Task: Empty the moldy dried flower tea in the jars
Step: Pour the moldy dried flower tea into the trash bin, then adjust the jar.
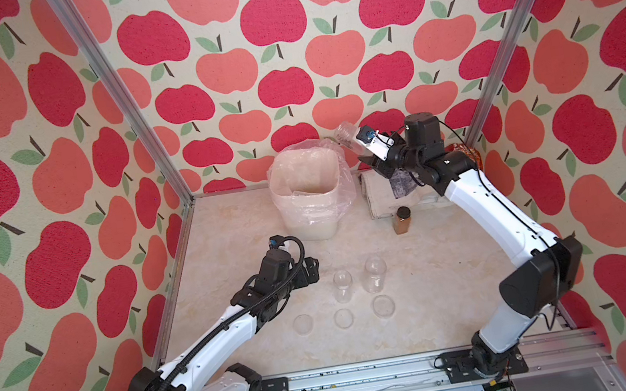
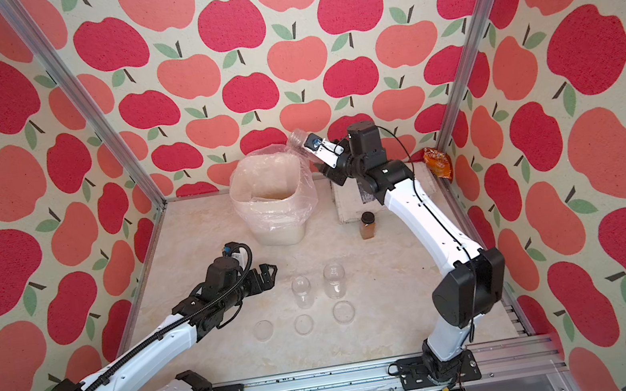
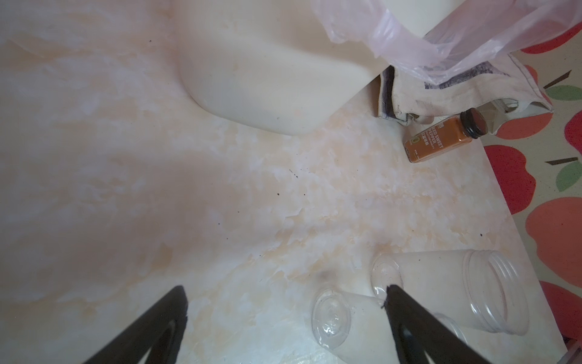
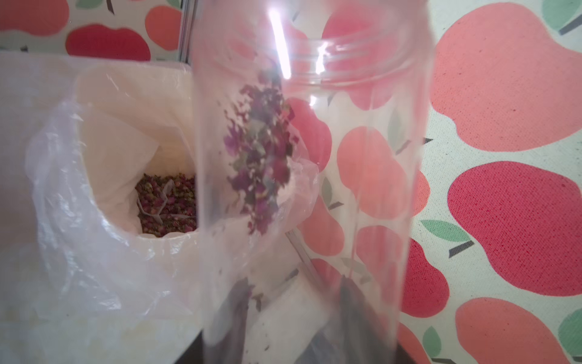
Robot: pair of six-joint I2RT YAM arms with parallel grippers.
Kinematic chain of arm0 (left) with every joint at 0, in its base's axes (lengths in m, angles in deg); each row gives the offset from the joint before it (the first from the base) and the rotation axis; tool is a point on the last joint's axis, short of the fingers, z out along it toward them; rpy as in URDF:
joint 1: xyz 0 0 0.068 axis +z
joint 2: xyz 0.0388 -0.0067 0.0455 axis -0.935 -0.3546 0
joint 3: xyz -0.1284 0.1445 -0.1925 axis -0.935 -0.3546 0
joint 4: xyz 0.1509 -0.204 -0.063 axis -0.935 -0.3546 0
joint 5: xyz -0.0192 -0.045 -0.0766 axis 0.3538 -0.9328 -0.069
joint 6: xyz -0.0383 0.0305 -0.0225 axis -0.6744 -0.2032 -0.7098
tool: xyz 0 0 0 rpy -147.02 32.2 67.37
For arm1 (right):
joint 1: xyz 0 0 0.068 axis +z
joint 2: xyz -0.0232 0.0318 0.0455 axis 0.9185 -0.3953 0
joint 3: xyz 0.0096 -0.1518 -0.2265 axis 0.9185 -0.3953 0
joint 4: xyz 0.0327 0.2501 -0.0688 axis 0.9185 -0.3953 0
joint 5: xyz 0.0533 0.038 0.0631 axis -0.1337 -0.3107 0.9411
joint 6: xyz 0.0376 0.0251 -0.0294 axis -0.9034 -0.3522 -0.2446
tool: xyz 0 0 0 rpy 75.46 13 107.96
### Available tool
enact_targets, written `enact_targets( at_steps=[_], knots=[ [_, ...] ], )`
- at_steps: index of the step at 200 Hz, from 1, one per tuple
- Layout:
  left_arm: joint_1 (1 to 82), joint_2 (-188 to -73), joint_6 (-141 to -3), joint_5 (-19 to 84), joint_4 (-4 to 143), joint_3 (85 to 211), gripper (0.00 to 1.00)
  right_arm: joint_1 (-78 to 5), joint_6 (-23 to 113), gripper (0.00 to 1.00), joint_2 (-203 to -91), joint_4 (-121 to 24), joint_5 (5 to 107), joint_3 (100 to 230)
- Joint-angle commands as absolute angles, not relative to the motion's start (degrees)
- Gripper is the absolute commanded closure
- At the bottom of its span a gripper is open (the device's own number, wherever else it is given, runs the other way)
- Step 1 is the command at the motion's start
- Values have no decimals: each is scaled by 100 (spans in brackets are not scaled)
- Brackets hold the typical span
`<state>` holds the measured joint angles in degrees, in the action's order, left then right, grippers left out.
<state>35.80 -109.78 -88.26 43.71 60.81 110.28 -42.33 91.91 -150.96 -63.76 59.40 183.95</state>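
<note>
**A:** Right hand [image 1: 361, 147] is up at the white bin [image 1: 309, 222] — clamped round the base end of the third jar [image 1: 348, 136], lid off, jar tipped well off upright

**B:** And the dried flower tea [image 4: 261, 151], where's that sitting?

**A:** It's a loose streak of dark purplish bits along the jar's wall, partway to the open mouth. Nothing is seen falling. A heap of buds [image 4: 167, 201] lies at the bottom of the bin, inside the liner [image 1: 344, 192]

**B:** So this reads as the pour on the last one?

**A:** That's my read. The two jars [image 1: 343, 284] on the surface [image 1: 427, 322], well apart from the bin on its robot side, look empty and stand open. The three lids [image 1: 343, 318] lie flat a little further from the bin again

**B:** Is the mouth actually over the opening?

**A:** Hard to call. In both top views the jar hangs at the bin's far corner, by the wall, and from the right wrist the opening sits off to one side of the jar, not under its mouth

**B:** Then the next move?

**A:** I'd say bring the mouth in over the liner, then tip further so the bits slide out — they're light and crumbly, so some may cling and want a shake

**B:** Left hand [image 1: 311, 269]?

**A:** Fingers wide apart, holding nothing, low over the surface just beside the two jars, on the bin's robot side
</note>
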Motion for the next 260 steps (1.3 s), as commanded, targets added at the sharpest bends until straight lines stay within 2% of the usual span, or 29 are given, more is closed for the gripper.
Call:
enact_targets(
  at_steps=[1, 62, 79, 109, 144, 163, 184, 216, 260],
  knots=[
    [3620, -10809, -8733, 4361, 5928, 11208, 1, -4354, 7563, 98, -14723, -4515, 7455, 17806],
    [3625, -10835, -8664, 4350, 5790, 11421, 0, -4386, 7279, 100, -14681, -4694, 8128, 17603],
    [3626, -10748, -8629, 4380, 5701, 11479, 0, -4350, 7617, 100, -14632, -4926, 7993, 17567],
    [3620, -10431, -8599, 4427, 5614, 11524, 1, -4090, 8742, 100, -14551, -5715, 7071, 17572],
    [3618, -10053, -8458, 4405, 5603, 11609, 4, -4306, 7725, 100, -14350, -4788, 7788, 17033],
    [3609, -9841, -8323, 4335, 5463, 11833, 6, -4155, 8269, 100, -14327, -5349, 7566, 17113],
    [3626, -9643, -8317, 4349, 5200, 12278, 8, -3874, 9225, 100, -14331, -6157, 6974, 17255],
    [3780, -9749, -8199, 4120, 4465, 13560, 16, -3664, 9787, 100, -14215, -6367, 6801, 16990],
    [4640, -10585, -8389, 2458, 3400, 15439, 24, -3368, 10394, 100, -14105, -6510, 6342, 16601]
  ],
)
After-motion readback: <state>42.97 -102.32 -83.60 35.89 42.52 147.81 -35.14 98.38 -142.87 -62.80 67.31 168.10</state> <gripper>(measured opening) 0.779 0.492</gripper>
